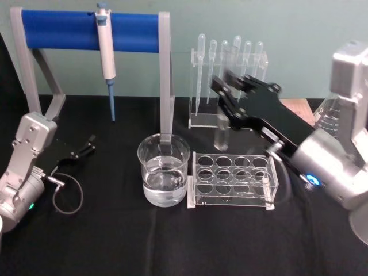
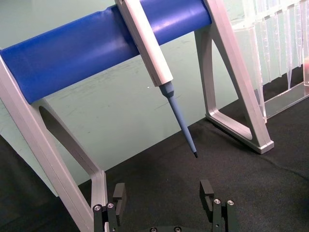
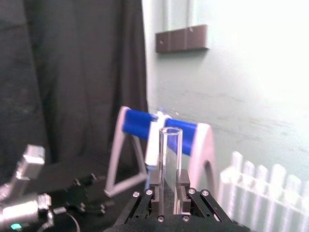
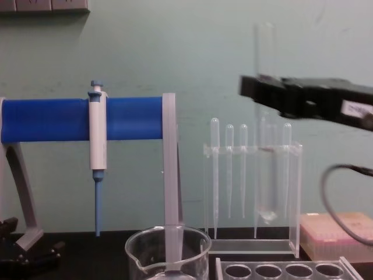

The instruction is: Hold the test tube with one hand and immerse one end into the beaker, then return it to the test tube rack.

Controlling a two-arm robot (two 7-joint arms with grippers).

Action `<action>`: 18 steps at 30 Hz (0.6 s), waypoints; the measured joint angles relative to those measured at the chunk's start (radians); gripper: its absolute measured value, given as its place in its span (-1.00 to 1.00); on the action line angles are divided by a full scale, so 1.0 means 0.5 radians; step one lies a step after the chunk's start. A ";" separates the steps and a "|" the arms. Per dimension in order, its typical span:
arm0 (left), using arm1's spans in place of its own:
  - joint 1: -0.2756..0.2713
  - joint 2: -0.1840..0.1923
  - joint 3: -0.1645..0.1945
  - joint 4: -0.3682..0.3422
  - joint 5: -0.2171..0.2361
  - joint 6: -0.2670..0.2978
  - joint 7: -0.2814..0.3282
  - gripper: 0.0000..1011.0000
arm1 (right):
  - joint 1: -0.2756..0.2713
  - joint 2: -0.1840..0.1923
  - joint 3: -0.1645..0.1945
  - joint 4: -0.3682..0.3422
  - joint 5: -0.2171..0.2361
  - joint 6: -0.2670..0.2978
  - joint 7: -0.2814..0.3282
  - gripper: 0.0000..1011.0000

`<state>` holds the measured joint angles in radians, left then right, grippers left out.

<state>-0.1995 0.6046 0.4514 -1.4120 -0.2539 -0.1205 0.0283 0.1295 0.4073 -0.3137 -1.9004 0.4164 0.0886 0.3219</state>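
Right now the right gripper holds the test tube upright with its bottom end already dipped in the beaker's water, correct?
Not dipped. In the chest view the test tube, held upright by the right gripper, hangs above the rack, beside the beaker, not in it.

So the wide clear glass beaker (image 1: pixel 164 170) sits about mid-bench, and the clear plastic tube rack with round holes (image 1: pixel 233 180) is just beside it on the right. Behind the beaker there's the grey-framed stand with a blue padded bar (image 1: pixel 92 30) running along the back edge toward the left corner, with the white-and-blue micropipette (image 1: pixel 106 54) hanging off the bar. Right of that stand, behind the tube rack, is the clear rack of thin plastic pipettes (image 1: pixel 227 80).

The long clear glass test tube (image 1: pixel 221 132) hangs upright over the bench in the black right gripper (image 1: pixel 230 95), between the two racks. The left gripper (image 1: pixel 86 146) rests low near the left edge.
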 joint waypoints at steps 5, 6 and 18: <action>0.000 0.000 0.000 0.000 0.000 0.000 0.000 0.98 | -0.121 0.075 0.089 0.013 0.007 -0.046 -0.010 -0.54; 0.000 0.000 0.000 0.000 0.000 0.000 0.000 0.98 | -0.143 0.084 0.106 0.031 0.009 -0.062 -0.011 -0.54; 0.000 0.000 0.000 0.000 0.000 0.000 0.000 0.98 | -0.136 0.044 0.054 0.211 -0.020 -0.114 0.025 -0.54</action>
<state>-0.1996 0.6047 0.4514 -1.4120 -0.2539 -0.1205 0.0283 0.0613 0.4292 -0.2867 -1.7947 0.4062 0.0314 0.3345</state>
